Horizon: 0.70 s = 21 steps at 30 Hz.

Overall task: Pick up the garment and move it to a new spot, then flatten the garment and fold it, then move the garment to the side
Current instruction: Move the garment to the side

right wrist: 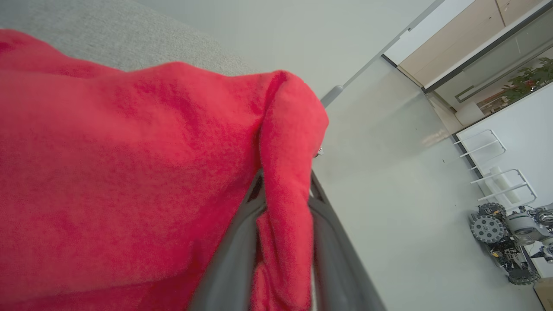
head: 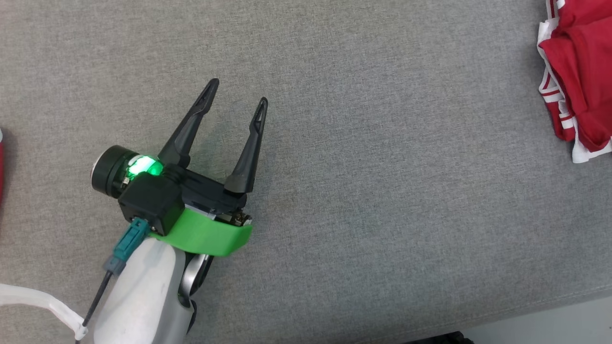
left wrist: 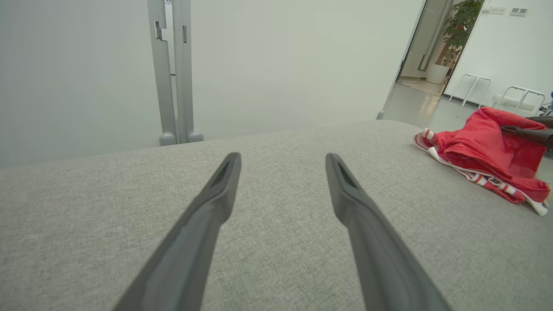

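Garment (head: 581,71): red with white-striped trim, lying folded at the right edge of the grey padded table (head: 382,191). Right gripper (right wrist: 286,190) is straddling a fold; we cannot tell whether the fold is pinched or slack. Left gripper (head: 238,91) is hovering, fingers spread wide, over bare table. We are judging that the carry to the side is done, the right gripper opening to let the garment go. Counting: two garments, two grippers.
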Tool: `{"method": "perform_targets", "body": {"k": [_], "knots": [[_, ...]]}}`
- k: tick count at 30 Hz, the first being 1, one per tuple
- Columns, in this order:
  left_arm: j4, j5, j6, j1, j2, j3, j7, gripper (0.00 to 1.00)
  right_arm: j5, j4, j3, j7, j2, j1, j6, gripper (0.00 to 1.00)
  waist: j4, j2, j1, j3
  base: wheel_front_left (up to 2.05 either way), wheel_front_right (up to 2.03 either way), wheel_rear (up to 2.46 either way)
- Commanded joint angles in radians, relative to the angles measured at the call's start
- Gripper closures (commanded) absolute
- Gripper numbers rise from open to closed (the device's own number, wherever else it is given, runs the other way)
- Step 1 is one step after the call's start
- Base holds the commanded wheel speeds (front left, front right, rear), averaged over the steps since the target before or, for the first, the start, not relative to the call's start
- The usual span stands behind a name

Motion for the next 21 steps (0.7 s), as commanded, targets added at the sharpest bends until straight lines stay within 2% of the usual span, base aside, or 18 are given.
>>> {"method": "perform_targets", "body": {"k": [1,8,14,21], "knots": [[-0.003,-0.005,-0.003,-0.019,0.012,0.008,-0.003,0.00,-0.008,-0.002,-0.011,0.000,0.001,-0.010,-0.002,0.00,0.000,0.0000,-0.0001,-0.003,0.00,0.00,0.00],[0.005,-0.015,-0.003,-0.002,0.006,0.033,-0.003,0.00,-0.027,-0.066,-0.035,0.000,0.044,0.008,-0.002,0.00,-0.001,0.0000,-0.0001,-0.056,0.00,0.00,0.00],[0.009,-0.025,-0.003,0.043,-0.022,0.078,-0.003,0.00,-0.003,-0.208,0.041,0.000,0.102,0.012,-0.002,0.00,-0.003,0.0000,-0.0001,-0.148,0.00,0.00,0.00],[0.014,-0.037,-0.003,0.114,-0.060,0.145,-0.003,0.00,0.091,-0.388,0.141,0.000,0.173,0.100,-0.002,0.00,0.033,0.0000,-0.0001,-0.289,0.00,0.00,0.00]]}}
